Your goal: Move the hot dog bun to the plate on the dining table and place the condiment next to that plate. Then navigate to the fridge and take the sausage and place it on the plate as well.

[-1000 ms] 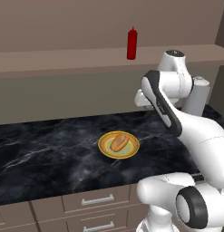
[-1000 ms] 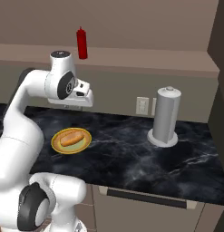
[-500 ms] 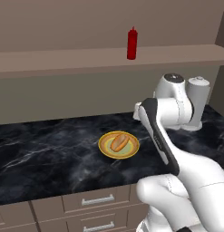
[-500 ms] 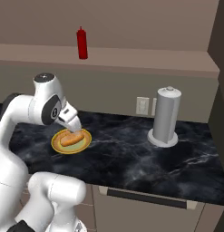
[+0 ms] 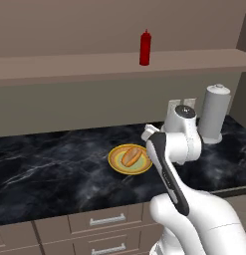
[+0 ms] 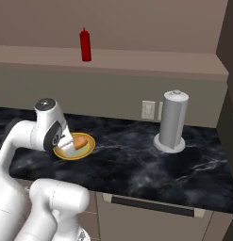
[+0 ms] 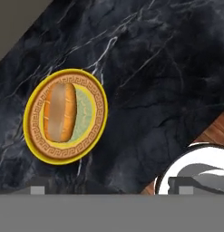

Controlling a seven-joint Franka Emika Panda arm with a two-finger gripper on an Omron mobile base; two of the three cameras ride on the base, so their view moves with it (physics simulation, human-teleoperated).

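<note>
On yellow plate (image 7: 98, 97), hot dog bun (image 7: 60, 111)

Hot dog bun (image 7: 60, 112) lies on yellow plate (image 7: 96, 92) with brown key-pattern rim and pale green centre, left of view. Plate sits flat on black marble counter (image 7: 154, 68). Grey wall strip (image 7: 13, 18) cuts top-left corner. Wood-brown patch (image 7: 217, 132) at right edge.

Even, soft light; faint shadows; perhaps slightly blurry.
</note>
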